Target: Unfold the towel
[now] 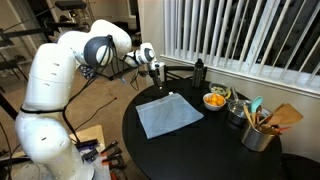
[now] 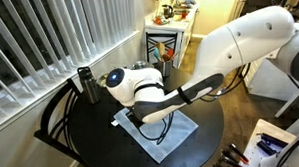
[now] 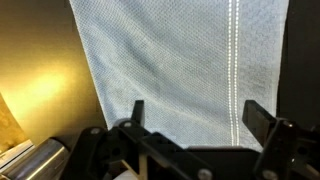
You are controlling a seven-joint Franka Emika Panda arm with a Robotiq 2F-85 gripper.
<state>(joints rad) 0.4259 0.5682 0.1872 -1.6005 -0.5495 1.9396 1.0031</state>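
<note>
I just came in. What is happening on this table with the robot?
A white robot arm is working over a pale blue towel that lies flat on a round black table. Its gripper is open, above the towel near one edge, and holds nothing. A bowl of oranges, a pot of kitchen tools and a dark bottle stand on the table near the towel.

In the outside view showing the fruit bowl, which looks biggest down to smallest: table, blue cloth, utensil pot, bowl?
1. Round black table
2. Flat pale blue-grey cloth towel
3. Metal pot of utensils
4. Small bowl of orange fruit
</note>
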